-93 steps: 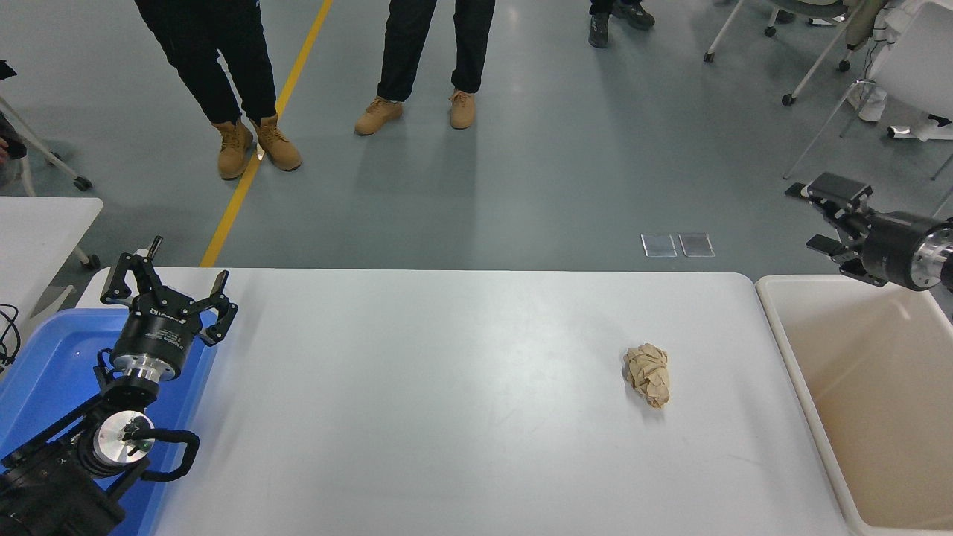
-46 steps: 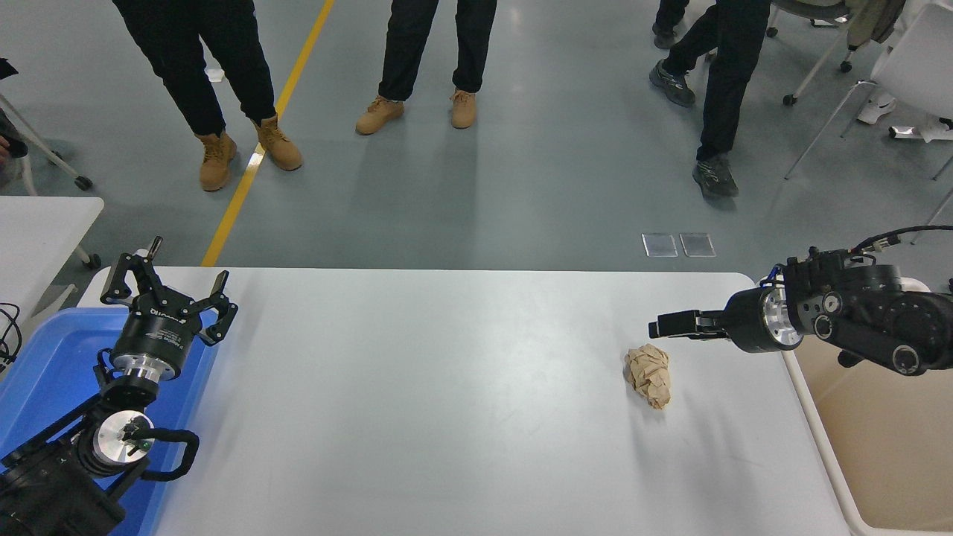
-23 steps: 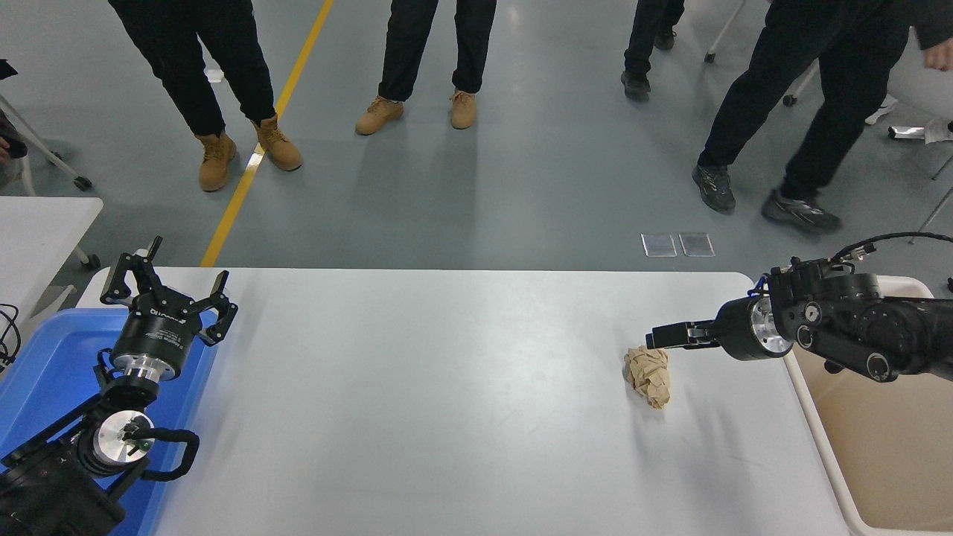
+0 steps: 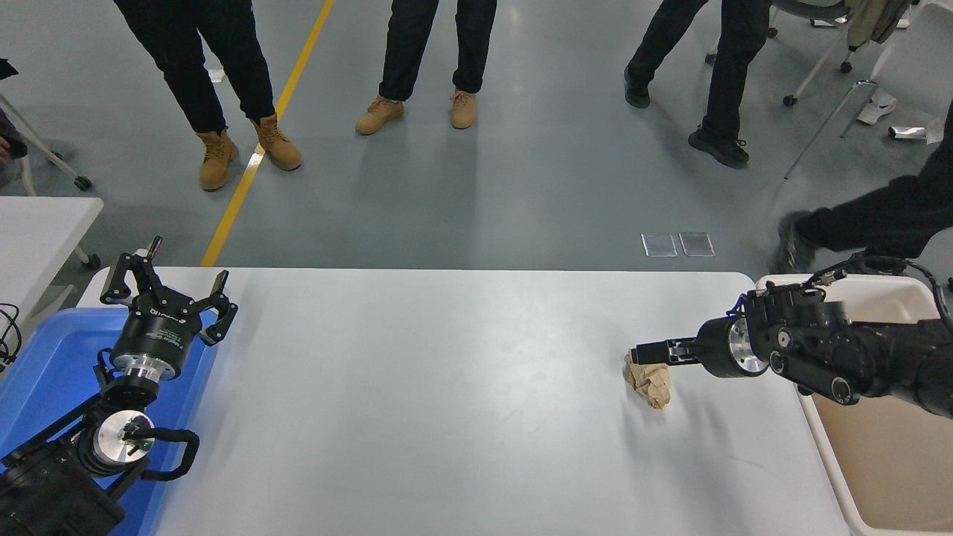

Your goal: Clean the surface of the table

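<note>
I am reaching my right gripper (image 4: 642, 351) over the paper ball (image 4: 650, 381) on the table (image 4: 417, 387); I cannot tell my fingers' spread. My left gripper (image 4: 165, 292) is resting spread wide.

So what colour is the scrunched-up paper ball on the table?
Light brown, like a paper bag. The paper ball shows in the head view, on the white table.

White table surface (image 4: 447, 402) with one crumpled brown paper ball (image 4: 650, 380).

Right gripper (image 4: 646, 352) edge-on, finger gap unreadable; crumpled paper (image 4: 651, 381) partly covered; people (image 4: 432, 52) cropped above legs.
</note>
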Tool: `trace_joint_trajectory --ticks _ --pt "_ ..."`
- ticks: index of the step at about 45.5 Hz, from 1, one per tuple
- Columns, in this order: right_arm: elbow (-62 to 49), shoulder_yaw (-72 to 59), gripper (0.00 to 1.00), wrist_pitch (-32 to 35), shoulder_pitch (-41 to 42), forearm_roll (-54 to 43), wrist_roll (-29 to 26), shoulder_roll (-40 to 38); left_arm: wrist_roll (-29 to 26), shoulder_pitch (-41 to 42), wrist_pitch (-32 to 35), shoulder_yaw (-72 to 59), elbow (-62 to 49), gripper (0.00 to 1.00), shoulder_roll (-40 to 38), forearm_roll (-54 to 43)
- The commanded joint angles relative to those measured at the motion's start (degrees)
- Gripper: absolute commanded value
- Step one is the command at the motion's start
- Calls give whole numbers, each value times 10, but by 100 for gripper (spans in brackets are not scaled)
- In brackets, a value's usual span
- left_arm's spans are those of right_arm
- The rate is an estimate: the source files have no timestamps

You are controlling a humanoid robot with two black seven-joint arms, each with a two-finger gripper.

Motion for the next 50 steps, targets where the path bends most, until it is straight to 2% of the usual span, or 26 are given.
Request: trace_joint_trajectory --ticks 1,34,50 --pt "-14 0 98 -23 -18 4 1 10 0 0 0 0 0 99 0 1" --pt "-26 -2 97 -32 -39 0 1 40 0 0 0 0 0 99 0 0" --pt "-44 -2 80 -43 -53 -2 1 40 0 0 0 0 0 99 0 0"
